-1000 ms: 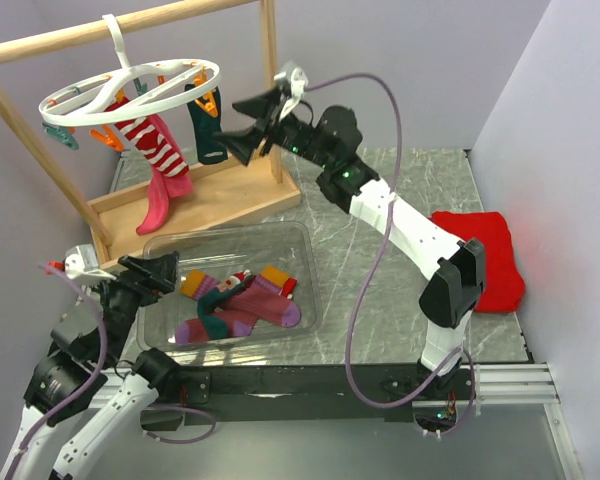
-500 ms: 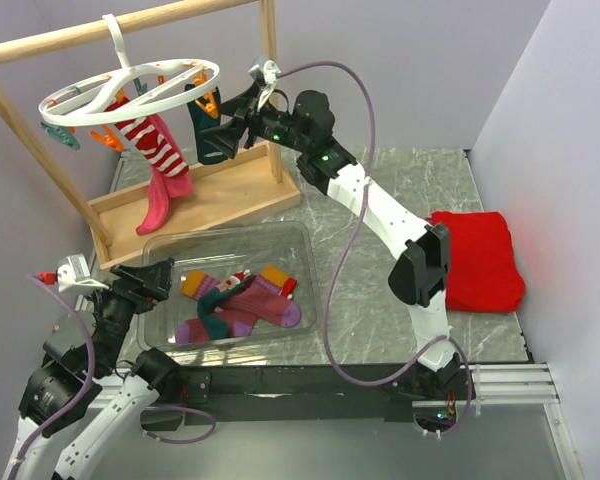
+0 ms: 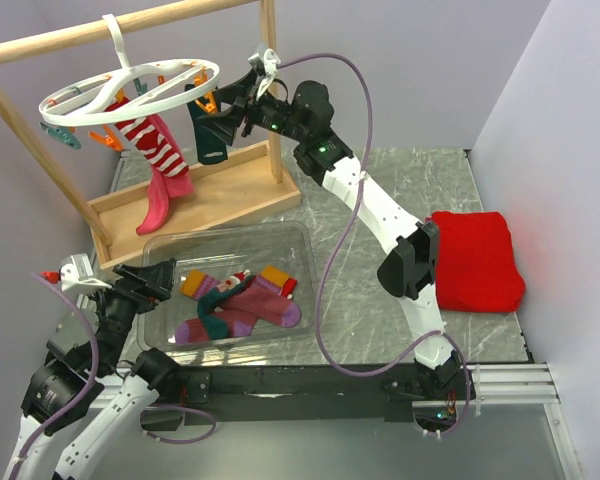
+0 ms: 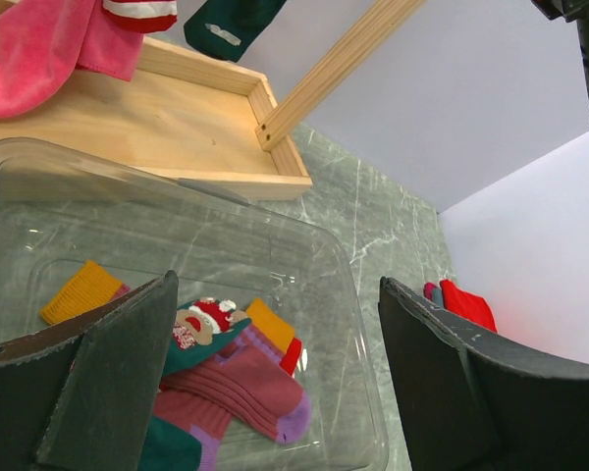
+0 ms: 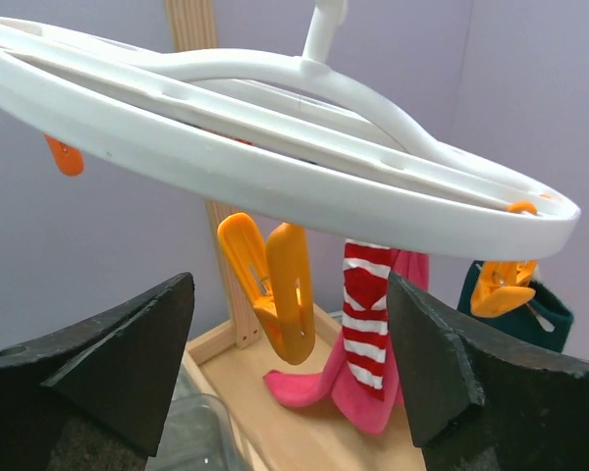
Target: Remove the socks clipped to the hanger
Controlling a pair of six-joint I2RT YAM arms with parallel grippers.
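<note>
The white ring hanger (image 3: 130,85) hangs by its hook from the wooden rail. A red-and-white striped sock (image 3: 152,145), a magenta pink sock (image 3: 158,205) and a dark teal sock (image 3: 208,135) hang clipped to it. My right gripper (image 3: 226,115) is open and empty, level with the ring, right beside the teal sock. In the right wrist view the hanger (image 5: 275,167) crosses just above my right gripper (image 5: 290,329), an empty orange clip (image 5: 275,285) hangs between the fingers, and the striped sock (image 5: 368,314) and teal sock (image 5: 518,319) are beyond. My left gripper (image 3: 145,280) (image 4: 275,324) is open and empty above the bin.
A clear plastic bin (image 3: 302,250) holds several loose socks, among them purple-maroon ones with orange cuffs (image 4: 250,388). The wooden frame's upright post (image 3: 271,100) and base tray (image 3: 230,190) stand behind it. A folded red cloth (image 3: 480,260) lies at the right.
My right arm has reached left, bringing its open gripper from beside the post to the hanger's rim by the teal sock. The left arm has barely shifted.
</note>
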